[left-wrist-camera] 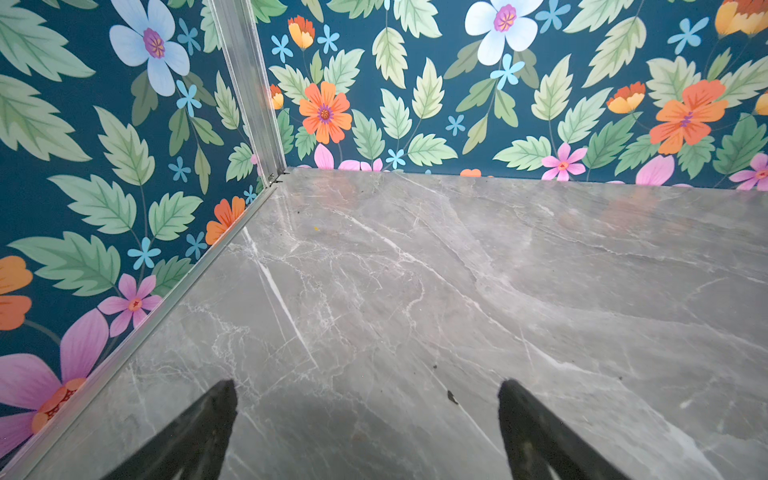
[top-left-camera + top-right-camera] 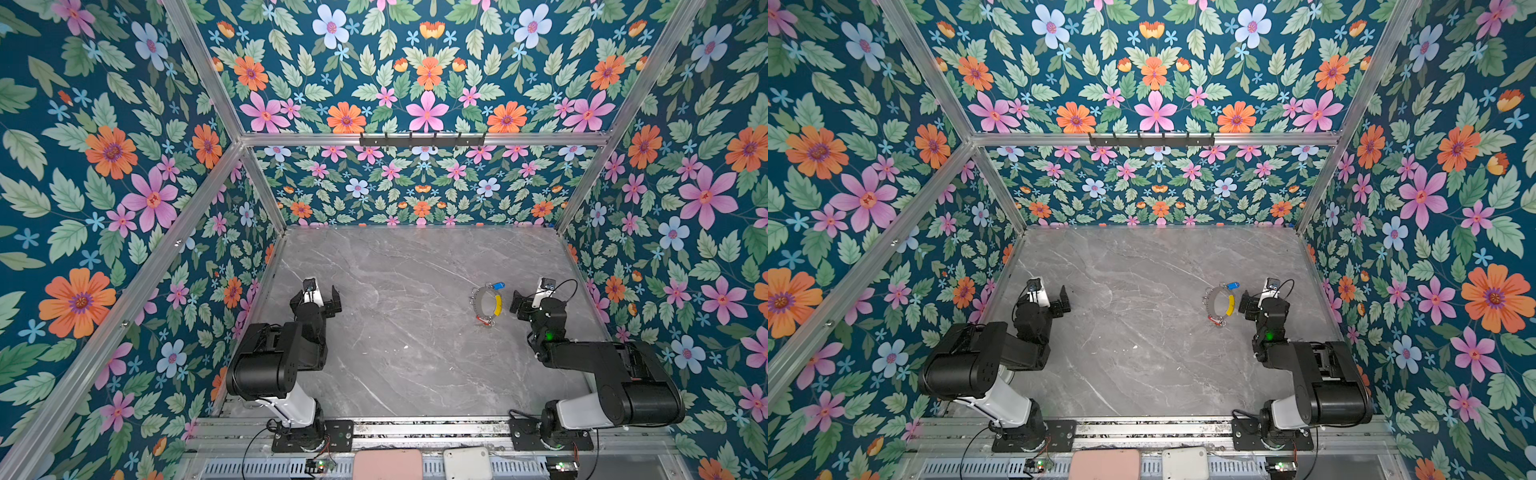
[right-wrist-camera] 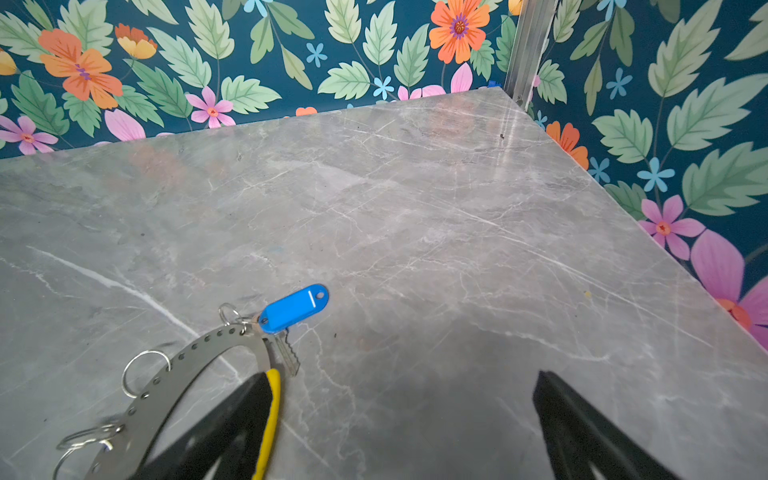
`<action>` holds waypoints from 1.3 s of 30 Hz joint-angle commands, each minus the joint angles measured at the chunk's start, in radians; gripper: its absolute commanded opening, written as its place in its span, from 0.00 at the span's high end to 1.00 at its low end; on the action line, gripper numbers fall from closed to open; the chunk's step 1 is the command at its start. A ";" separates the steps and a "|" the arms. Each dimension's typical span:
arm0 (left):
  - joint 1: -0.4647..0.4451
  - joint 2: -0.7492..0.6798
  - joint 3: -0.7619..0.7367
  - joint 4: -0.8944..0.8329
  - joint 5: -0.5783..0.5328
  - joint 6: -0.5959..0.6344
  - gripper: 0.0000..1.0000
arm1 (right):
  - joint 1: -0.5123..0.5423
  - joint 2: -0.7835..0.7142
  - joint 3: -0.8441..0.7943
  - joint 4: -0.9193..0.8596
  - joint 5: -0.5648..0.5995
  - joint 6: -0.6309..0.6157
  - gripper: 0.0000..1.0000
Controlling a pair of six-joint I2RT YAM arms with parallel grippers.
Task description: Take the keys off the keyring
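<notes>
Right gripper (image 3: pixel 401 376) low over the grey marble table (image 2: pixel 395 270), jaws spread wide, gripping nothing. One finger (image 3: pixel 232 415) near the yellow segment (image 3: pixel 272 411) of the keyring (image 3: pixel 166 382); hovering clear of it, not touching.

Keyring flat on the table, right of centre in both top views, just left of the right gripper, yellow segment on the side facing it. Rest of the ring a flat grey metal band, a row of small holes punched along it.

And the keys: blue tag (image 3: pixel 295 308) at the ring's upper edge in the top views, a silver key (image 3: pixel 289 353) tucked beside it, both hooked on where the band meets the yellow. White strip on the blue tag, any lettering too small to tell. Red tag (image 2: pixel 484 321) down at the ring's lower edge, close against it. Small loops (image 3: pixel 87 434) strung along the rim on the far side from the gripper.

Over on the left of the top views, left gripper (image 1: pixel 368 382) just as wide open above the marble, well apart from the keyring. Floral walls (image 2: pixel 124 166) all round: orange, pink and pale-blue flowers on dark teal.
</notes>
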 commanded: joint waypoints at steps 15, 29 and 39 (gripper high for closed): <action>0.001 -0.003 0.003 0.008 -0.003 0.001 0.00 | 0.000 -0.002 0.004 0.020 -0.001 -0.008 0.01; -0.020 -0.217 0.091 -0.333 -0.125 -0.030 0.00 | -0.004 -0.233 0.100 -0.365 0.097 0.064 0.01; -0.017 -0.434 0.226 -0.819 -0.394 -0.763 0.00 | -0.002 -0.377 0.338 -0.936 0.267 0.540 0.01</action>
